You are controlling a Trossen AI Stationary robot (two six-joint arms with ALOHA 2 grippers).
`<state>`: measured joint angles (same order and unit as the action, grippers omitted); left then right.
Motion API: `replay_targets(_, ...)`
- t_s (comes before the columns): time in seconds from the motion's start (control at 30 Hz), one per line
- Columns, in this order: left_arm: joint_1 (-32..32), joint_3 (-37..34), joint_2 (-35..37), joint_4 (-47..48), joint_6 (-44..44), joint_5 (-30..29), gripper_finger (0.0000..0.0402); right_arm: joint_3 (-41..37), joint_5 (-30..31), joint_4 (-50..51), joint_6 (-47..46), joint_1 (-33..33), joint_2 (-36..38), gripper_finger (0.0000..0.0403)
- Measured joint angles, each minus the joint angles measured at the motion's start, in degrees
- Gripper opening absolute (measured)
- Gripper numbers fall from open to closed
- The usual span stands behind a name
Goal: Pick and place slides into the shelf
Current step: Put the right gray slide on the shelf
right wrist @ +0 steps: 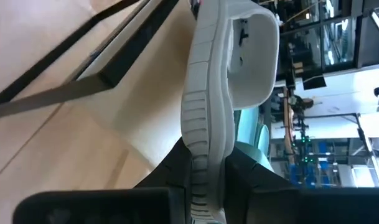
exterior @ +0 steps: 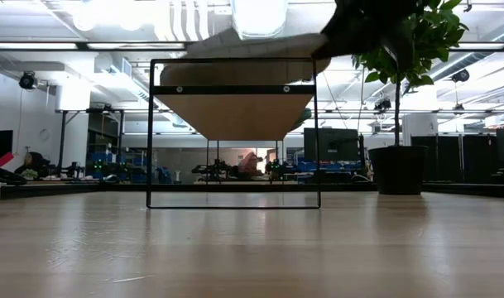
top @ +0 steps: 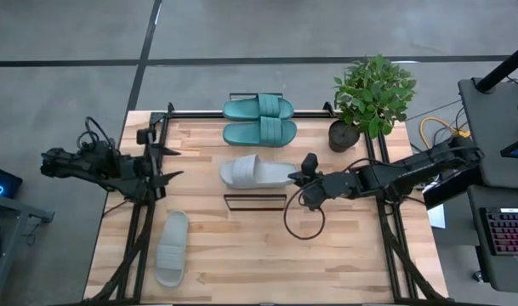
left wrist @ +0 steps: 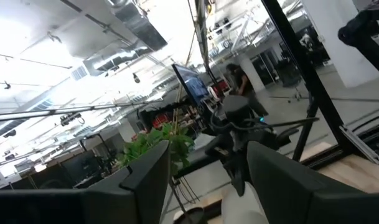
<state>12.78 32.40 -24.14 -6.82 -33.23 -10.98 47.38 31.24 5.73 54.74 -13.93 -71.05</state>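
A light grey slide [top: 257,172] hangs level in my right gripper [top: 295,178] over the shelf, whose black wire frame [exterior: 235,132] and wood plank [exterior: 235,112] show in the low view. Whether the slide touches the plank I cannot tell. The teal pair [top: 259,120] lies side by side toward the far edge. The second grey slide [top: 172,248] lies flat on its sole on the table near the near-left corner. My left gripper [top: 161,177] waits open at the table's left side, touching nothing. My right gripper holds the grey slide by the end away from the strap [right wrist: 198,158], pinched through its thickness, one finger on the footbed side and one on the sole side. The fingers come slanting down from the table's right, along the slide's length. The strap [right wrist: 254,56] lies beyond the fingers.
A potted plant [top: 373,98] stands at the table's far right. A black cable loop [top: 304,223] hangs below the right arm. Black frame rails run along the table's left [top: 139,238] and right [top: 390,238] sides. Bare wood lies between the shelf frame and the near edge.
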Motion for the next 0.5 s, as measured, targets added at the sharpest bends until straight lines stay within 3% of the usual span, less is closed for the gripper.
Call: replay_targets(0.5,-0.02,-0.46,-0.43,0.25,0.00,0.00,0.0199,-7.53,-10.56,-7.52,1.78,3.66,2.15,0.0040)
